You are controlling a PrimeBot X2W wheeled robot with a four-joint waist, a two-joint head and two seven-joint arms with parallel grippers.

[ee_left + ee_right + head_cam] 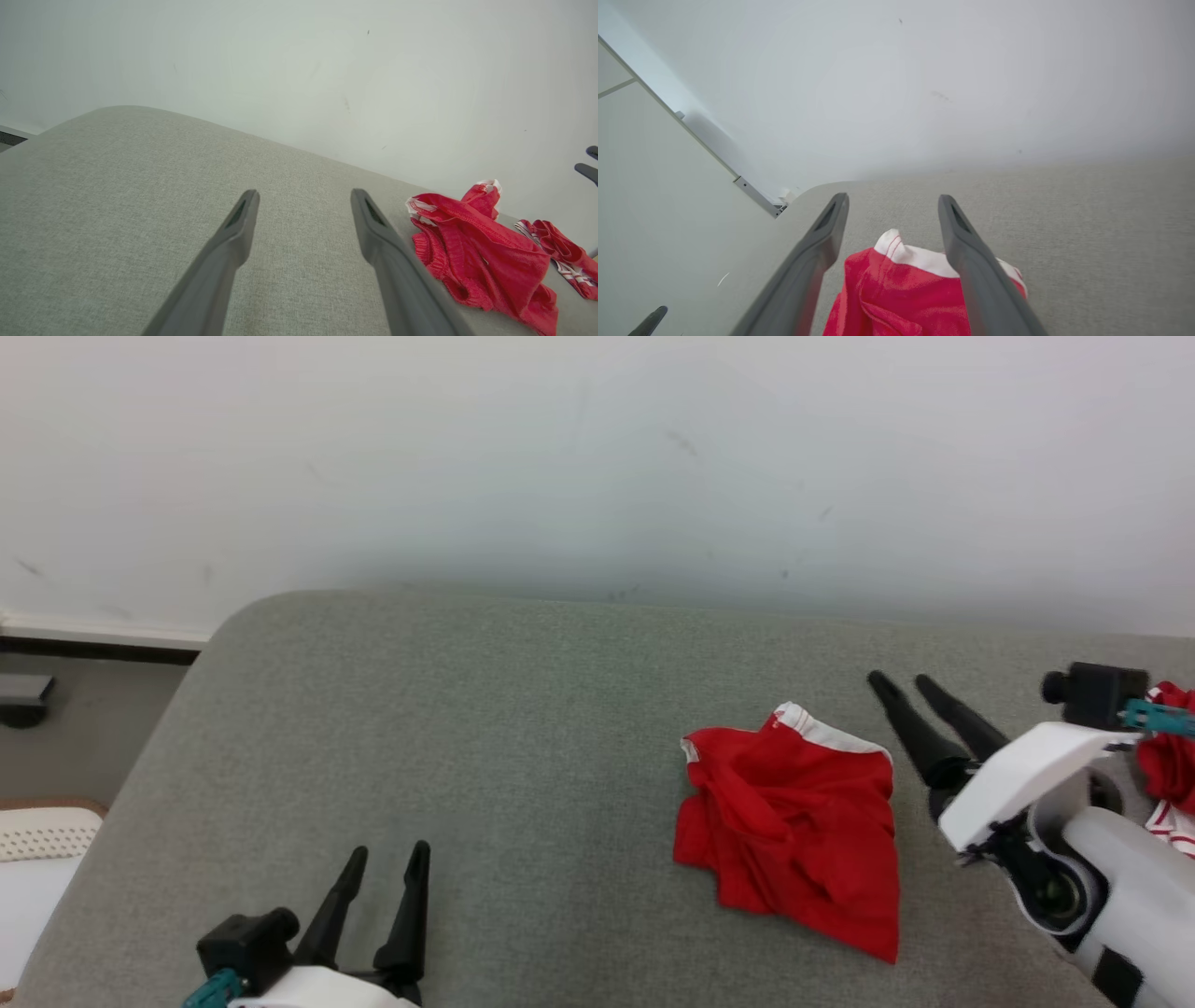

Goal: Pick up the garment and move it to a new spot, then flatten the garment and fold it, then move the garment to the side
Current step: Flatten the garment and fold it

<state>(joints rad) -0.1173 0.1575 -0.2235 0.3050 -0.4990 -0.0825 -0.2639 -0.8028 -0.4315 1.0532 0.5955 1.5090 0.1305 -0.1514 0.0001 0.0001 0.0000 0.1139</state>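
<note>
Lying crumpled, red garment point(794, 821), right claw point(898, 679) spread near it, left claw point(390, 849) spread, second red cloth point(1172, 756) nearby.

Two end effectors point(390, 857); apparently two garments point(794, 821).

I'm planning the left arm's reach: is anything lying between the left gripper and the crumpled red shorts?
Nothing visible does: just grey upholstery runs from the open left gripper to the red shorts.
</note>
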